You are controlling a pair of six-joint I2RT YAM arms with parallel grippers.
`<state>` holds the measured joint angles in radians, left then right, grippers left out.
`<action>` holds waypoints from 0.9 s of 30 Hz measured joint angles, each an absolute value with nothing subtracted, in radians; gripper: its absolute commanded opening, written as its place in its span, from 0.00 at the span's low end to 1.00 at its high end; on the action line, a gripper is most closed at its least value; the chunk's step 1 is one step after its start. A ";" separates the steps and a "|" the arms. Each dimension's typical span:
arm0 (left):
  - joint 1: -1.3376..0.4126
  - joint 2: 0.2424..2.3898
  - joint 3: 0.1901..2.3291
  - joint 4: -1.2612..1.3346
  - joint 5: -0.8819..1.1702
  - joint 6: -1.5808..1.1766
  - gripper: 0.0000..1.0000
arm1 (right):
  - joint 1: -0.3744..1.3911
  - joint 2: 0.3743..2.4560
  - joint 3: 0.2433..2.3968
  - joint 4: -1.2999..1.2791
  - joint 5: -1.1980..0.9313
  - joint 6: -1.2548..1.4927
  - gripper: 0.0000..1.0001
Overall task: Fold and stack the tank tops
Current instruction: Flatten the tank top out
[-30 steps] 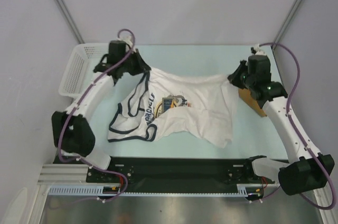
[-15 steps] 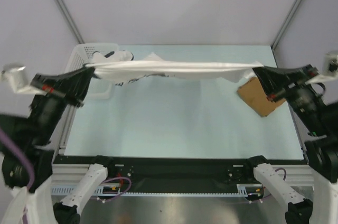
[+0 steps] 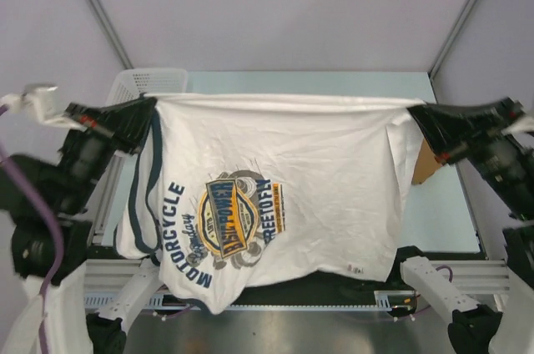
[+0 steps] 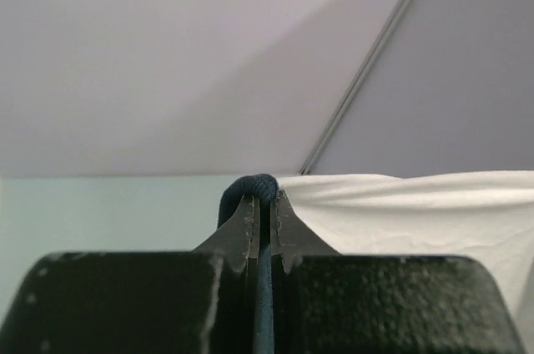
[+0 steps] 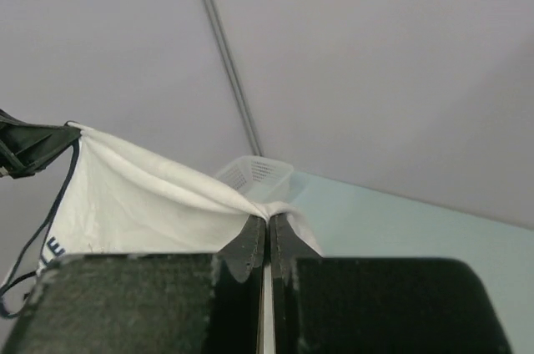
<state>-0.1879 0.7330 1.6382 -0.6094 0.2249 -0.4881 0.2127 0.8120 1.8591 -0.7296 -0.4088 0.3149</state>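
Closest to us, the bottom of the white tank top (image 3: pixel 317 154) hangs down past the front edge of the table (image 3: pixel 440 212). The top is up in the air, spread out wide and flat like a sheet on a line. A tiny tag (image 3: pixel 356 269) sits at its low edge on the right. In the middle is a blue and yellow print (image 3: pixel 238 220), and it is turned sideways, so the big blue letters run up and down. A dark blue trim (image 3: pixel 138 204) loops down the left side of the top. Higher up, the top edge of the cloth is pulled into a tight, straight line between the two arms. The left gripper (image 3: pixel 148 112) has its jaws pressed together on the dark blue trim at the left corner. The right gripper (image 3: pixel 415 113) has its jaws pressed together on plain white cloth at the right corner. Behind the white top, near the right gripper, a bit of the tan-brown tank top (image 3: pixel 424 164) peeks out. It lies on the table, and most of it is hidden. At the far left corner of the table sits the white basket (image 3: pixel 158 80), with only its rim showing above the cloth.
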 measured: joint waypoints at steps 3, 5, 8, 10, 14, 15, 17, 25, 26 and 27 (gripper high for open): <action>-0.188 0.818 1.516 -0.532 0.212 -0.490 0.00 | 0.212 0.907 1.776 -0.701 -0.364 0.313 0.00; -0.187 0.902 1.406 -0.444 0.212 -0.496 0.00 | 0.211 0.962 1.657 -0.646 -0.330 0.320 0.00; -0.187 1.037 1.238 -0.305 0.210 -0.509 0.00 | 0.198 1.074 1.479 -0.585 -0.295 0.340 0.00; -0.187 1.162 1.155 -0.246 0.208 -0.518 0.00 | 0.183 1.189 1.386 -0.527 -0.289 0.353 0.00; -0.187 1.421 1.121 -0.149 0.200 -0.525 0.00 | 0.146 1.397 1.319 -0.429 -0.302 0.387 0.00; -0.187 1.489 1.127 -0.121 0.197 -0.527 0.00 | 0.136 1.452 1.324 -0.394 -0.313 0.392 0.00; -0.187 1.596 1.160 -0.084 0.194 -0.535 0.00 | 0.114 1.579 1.375 -0.355 -0.339 0.405 0.00; -0.183 2.043 1.620 -0.072 0.190 -0.562 0.02 | 0.063 2.065 1.773 -0.305 -0.374 0.426 0.00; -0.182 2.103 1.703 -0.079 0.194 -0.567 0.08 | 0.058 2.119 1.839 -0.319 -0.374 0.430 0.04; -0.181 2.144 1.766 -0.079 0.195 -0.567 0.41 | 0.053 2.168 1.908 -0.321 -0.374 0.437 0.16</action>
<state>-0.1810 2.1437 1.7664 -0.0792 0.1951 -0.5674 0.0528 2.1685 1.9079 -0.3206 -0.3737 0.4366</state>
